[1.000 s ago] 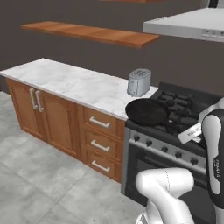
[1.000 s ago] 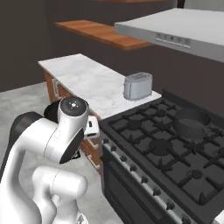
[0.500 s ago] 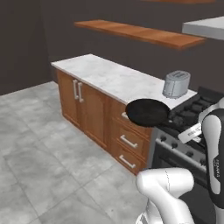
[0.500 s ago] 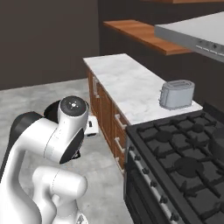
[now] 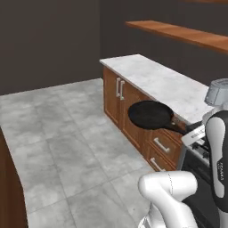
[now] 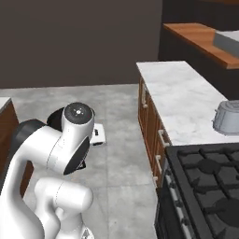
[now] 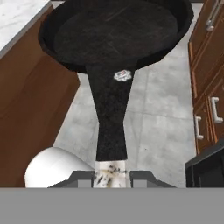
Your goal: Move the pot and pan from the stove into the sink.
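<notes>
Currently the gripper (image 7: 112, 174) is clamped narrowly on the end of the frying pan (image 5: 150, 114) handle, holding the pan out level over the floor (image 5: 67, 142), clear of the stove (image 6: 205, 186) and in front of the wooden base cabinets (image 5: 133, 111). In the hand view the handle runs from 6 o'clock up to the pan bowl at 12 o'clock, with the fingertips (image 7: 83, 177) pinching only its last stretch. In the left base view the pan hangs at about 3 o'clock, just below the edge of the marble countertop (image 5: 160, 82). A toaster (image 6: 227, 117) stands on that countertop beside the stove. Judged from these views, the main risk is rotation or slip: the grip sits at the far end of a long handle, so the bowl's weight acts as a lever and could twist the pan downward between the fingers. A second risk is collision, since the projecting pan could strike cabinet fronts or the counter edge when carried toward the sink.
</notes>
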Available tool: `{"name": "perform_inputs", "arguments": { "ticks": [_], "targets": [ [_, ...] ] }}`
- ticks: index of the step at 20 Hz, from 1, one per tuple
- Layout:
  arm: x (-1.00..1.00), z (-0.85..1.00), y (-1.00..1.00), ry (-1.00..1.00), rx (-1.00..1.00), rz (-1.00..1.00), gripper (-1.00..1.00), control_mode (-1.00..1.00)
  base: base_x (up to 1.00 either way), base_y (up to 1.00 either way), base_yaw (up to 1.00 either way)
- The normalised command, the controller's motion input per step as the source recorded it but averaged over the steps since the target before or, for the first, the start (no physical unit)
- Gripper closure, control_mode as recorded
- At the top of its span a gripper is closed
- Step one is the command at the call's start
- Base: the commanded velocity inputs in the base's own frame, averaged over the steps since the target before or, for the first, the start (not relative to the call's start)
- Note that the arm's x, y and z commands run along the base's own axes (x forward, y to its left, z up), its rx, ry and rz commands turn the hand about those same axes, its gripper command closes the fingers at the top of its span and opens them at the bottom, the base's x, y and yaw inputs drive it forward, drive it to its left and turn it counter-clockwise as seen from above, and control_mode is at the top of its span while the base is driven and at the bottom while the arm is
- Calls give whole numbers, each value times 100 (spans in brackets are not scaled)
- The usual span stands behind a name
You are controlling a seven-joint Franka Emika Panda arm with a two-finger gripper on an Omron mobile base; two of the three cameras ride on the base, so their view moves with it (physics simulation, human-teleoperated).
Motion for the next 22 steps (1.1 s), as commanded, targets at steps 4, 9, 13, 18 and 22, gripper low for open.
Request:
{"name": "perform_inputs", "arguments": {
  "ticks": [4,9,13,18,22],
  "targets": [
    [0,0,0,0,0,0,100,100,-20,-5,47],
    [0,0,0,0,0,0,100,100,-20,-5,47],
    [0,0,0,0,0,0,100,100,-20,-5,47],
    [0,0,0,0,0,0,100,100,-19,-5,47],
    [0,0,0,0,0,0,100,100,-19,-4,47]
  ]
}}
